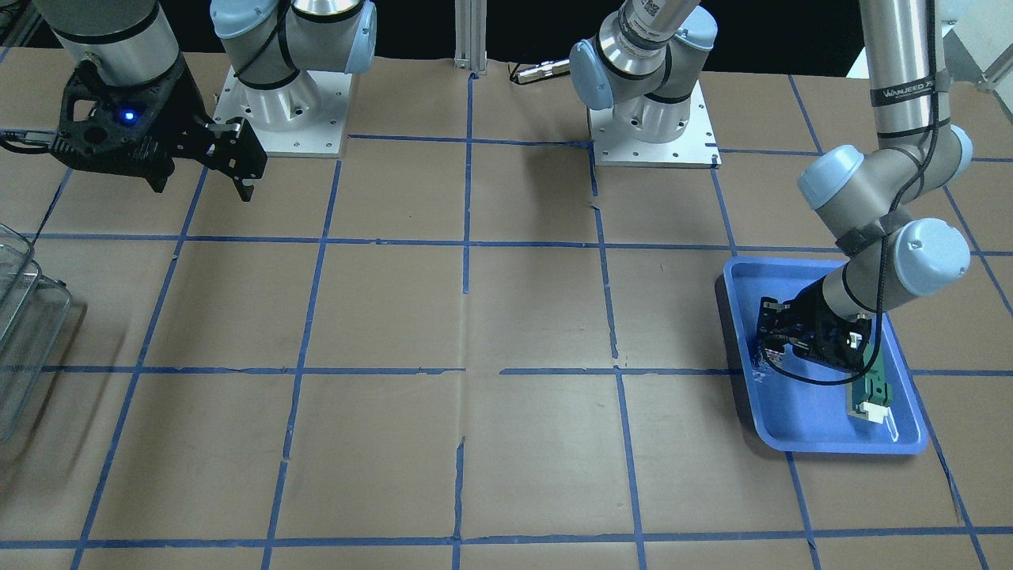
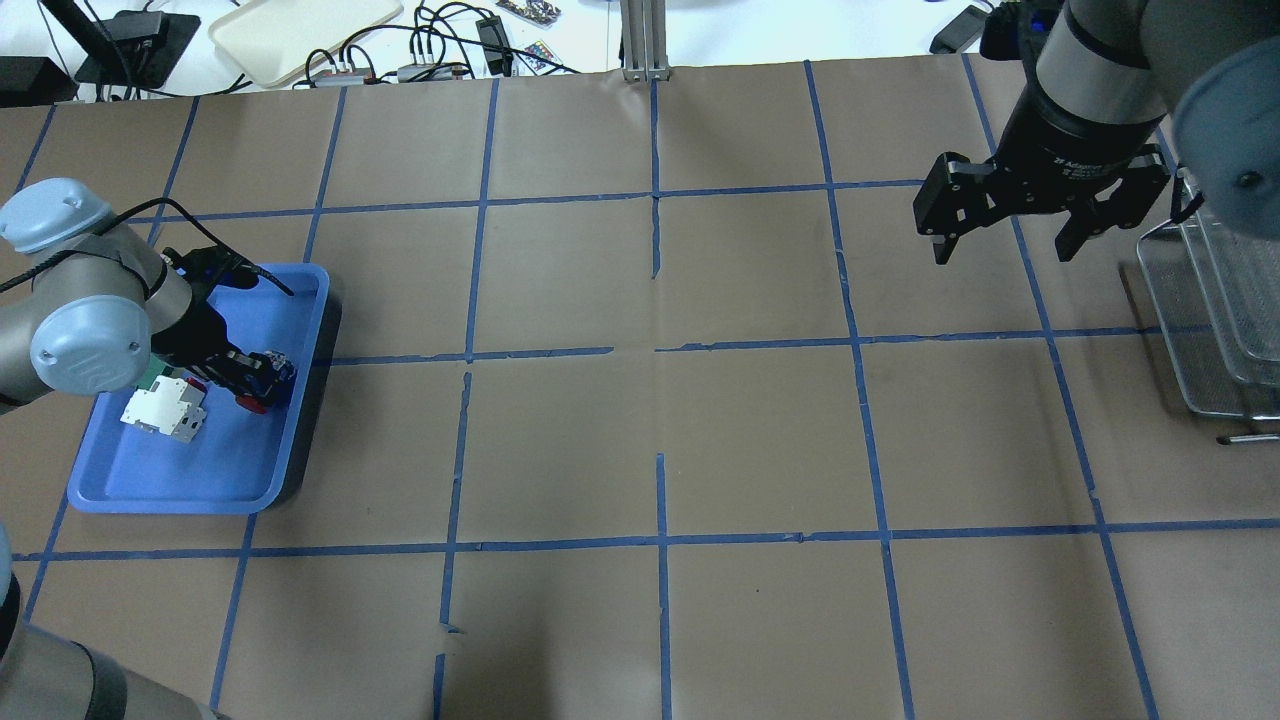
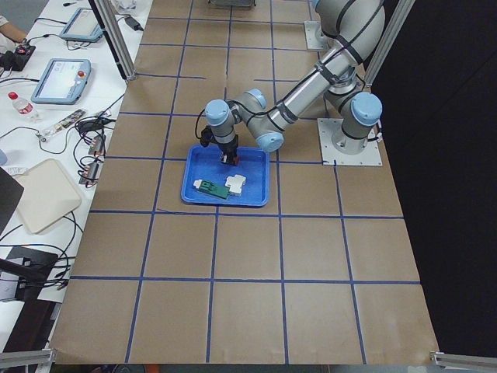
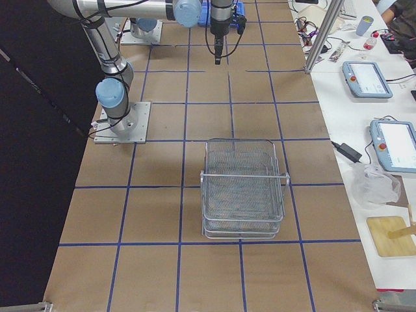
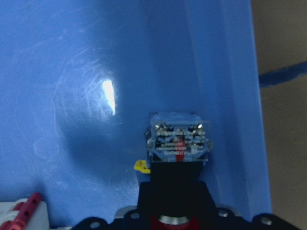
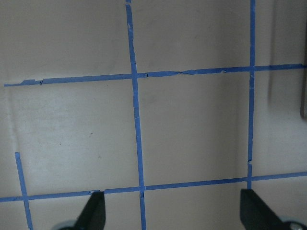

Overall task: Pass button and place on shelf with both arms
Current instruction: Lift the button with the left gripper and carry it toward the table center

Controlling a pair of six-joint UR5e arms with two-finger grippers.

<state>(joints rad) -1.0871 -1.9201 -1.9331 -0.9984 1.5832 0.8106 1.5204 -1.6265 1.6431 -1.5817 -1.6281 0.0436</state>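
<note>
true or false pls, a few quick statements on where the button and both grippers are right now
1. The left gripper is down in the blue tray, shut on the button. True.
2. The right gripper holds the button. False: it is open and holds nothing, hanging over bare table near the shelf.
3. The button already sits in the shelf. False: it is in the tray at the other end of the table, and the exterior right view shows no button in the baskets.
4. A white breaker block lies in the same tray as the button. True.
</note>
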